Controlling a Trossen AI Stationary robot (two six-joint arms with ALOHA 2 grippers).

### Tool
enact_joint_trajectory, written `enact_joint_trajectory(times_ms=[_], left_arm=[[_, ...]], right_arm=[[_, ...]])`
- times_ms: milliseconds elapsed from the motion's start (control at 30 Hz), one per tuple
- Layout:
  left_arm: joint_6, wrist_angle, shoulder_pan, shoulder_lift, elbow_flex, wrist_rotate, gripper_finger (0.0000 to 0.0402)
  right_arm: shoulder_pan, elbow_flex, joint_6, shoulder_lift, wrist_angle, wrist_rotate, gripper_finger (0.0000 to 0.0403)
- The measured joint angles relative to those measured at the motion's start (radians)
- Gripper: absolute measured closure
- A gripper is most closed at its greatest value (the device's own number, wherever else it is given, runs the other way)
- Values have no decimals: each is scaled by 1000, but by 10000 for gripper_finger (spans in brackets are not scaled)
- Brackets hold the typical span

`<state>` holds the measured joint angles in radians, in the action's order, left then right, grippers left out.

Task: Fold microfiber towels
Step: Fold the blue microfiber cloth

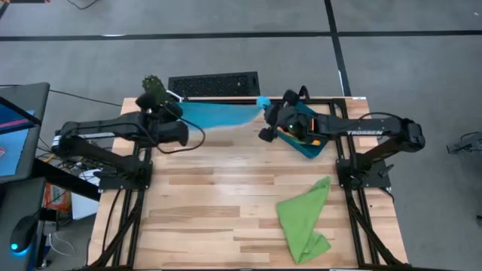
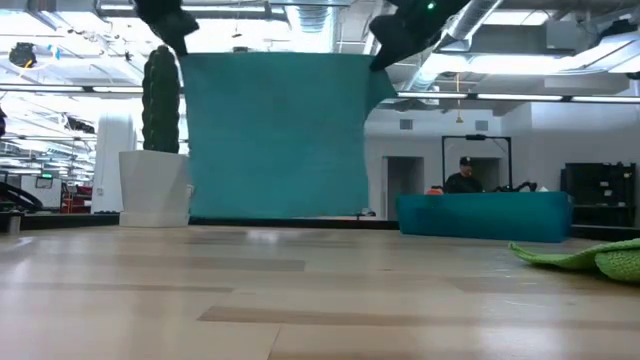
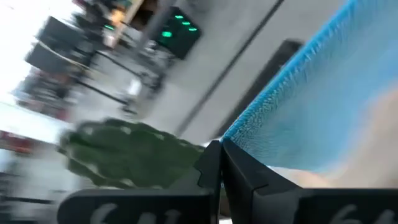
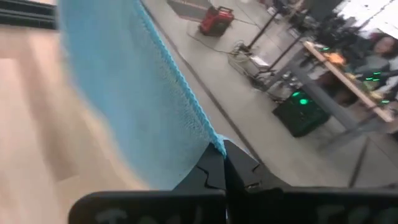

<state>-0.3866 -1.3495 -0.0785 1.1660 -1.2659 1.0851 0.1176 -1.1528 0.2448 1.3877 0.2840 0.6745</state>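
A bright blue towel (image 1: pixel 215 114) hangs spread between my two grippers over the table's far part; in the low view it is a flat sheet (image 2: pixel 275 135) whose lower edge is near the tabletop. My left gripper (image 1: pixel 172 105) is shut on its left top corner, my right gripper (image 1: pixel 265 105) on its right top corner. A lime green towel (image 1: pixel 305 218) lies crumpled on the table at the near right. The orange, yellow and second green towels do not show clearly. My left gripper pinches the blue towel's top corner (image 3: pixel 229 134) between its two fingers, at the hemmed edge. The towel hangs below, its top edge drawn straight toward the other gripper. My right gripper pinches the towel's other top corner (image 4: pixel 217 144) between its two fingers, at the hemmed edge. The towel hangs below the fingers, spread flat and lifted.
A dark-blue tray (image 1: pixel 309 135) sits at the far right under my right arm; in the low view it shows as a teal box (image 2: pixel 485 215). A potted cactus (image 2: pixel 160 100) stands at the far left edge. A person (image 2: pixel 462 177) is in the room behind.
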Motion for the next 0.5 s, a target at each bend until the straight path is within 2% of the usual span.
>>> enact_joint_trajectory(times_ms=[133, 267, 400, 500], left_arm=[[-120, -20, 71, -41, 32, -147, 401], [-294, 2, 200, -54, 141, -343, 401], [-488, 167, 361, -52, 328, -546, 401], [-642, 346, 487, -52, 471, -650, 401]], right_arm=[[-59, 26, -122, 14, 92, -62, 395], [-179, 90, -284, 55, 152, -97, 396], [-332, 164, -475, 107, 178, -104, 395], [-460, 194, -628, 159, 174, -105, 392]])
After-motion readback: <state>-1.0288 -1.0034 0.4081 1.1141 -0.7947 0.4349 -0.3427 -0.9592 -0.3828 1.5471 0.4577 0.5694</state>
